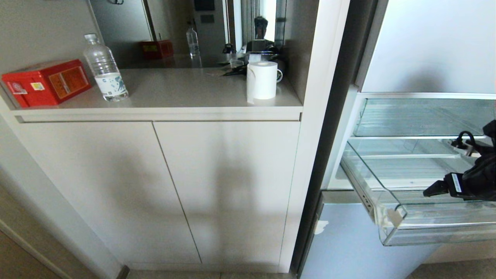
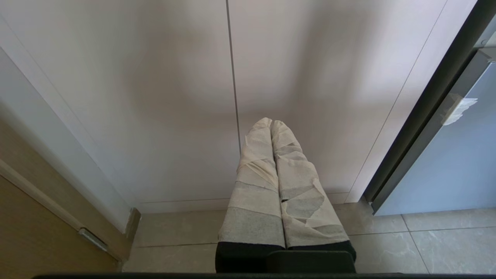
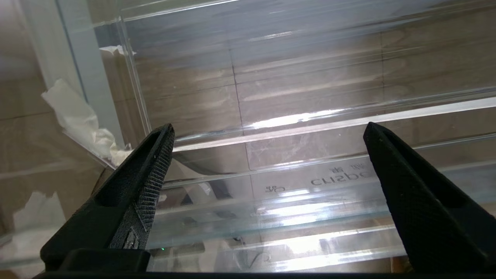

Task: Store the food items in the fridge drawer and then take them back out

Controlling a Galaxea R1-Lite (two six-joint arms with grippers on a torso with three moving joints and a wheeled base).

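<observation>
The right gripper (image 3: 267, 131) is reaching in from the right edge of the head view at mid-height, its black fingers (image 3: 155, 162) standing wide apart with nothing between them. The left gripper (image 2: 271, 123) is pointing toward the cabinet, its tape-wrapped fingers (image 2: 255, 170) pressing together.

The right gripper (image 3: 267, 135) hangs above the clear fridge drawer (image 3: 310, 97), its two black fingers (image 3: 151, 174) spread wide with nothing between them. Floor tiles show through the drawer's transparent base. Crumpled white tape (image 3: 81, 116) clings to one drawer corner.
</observation>
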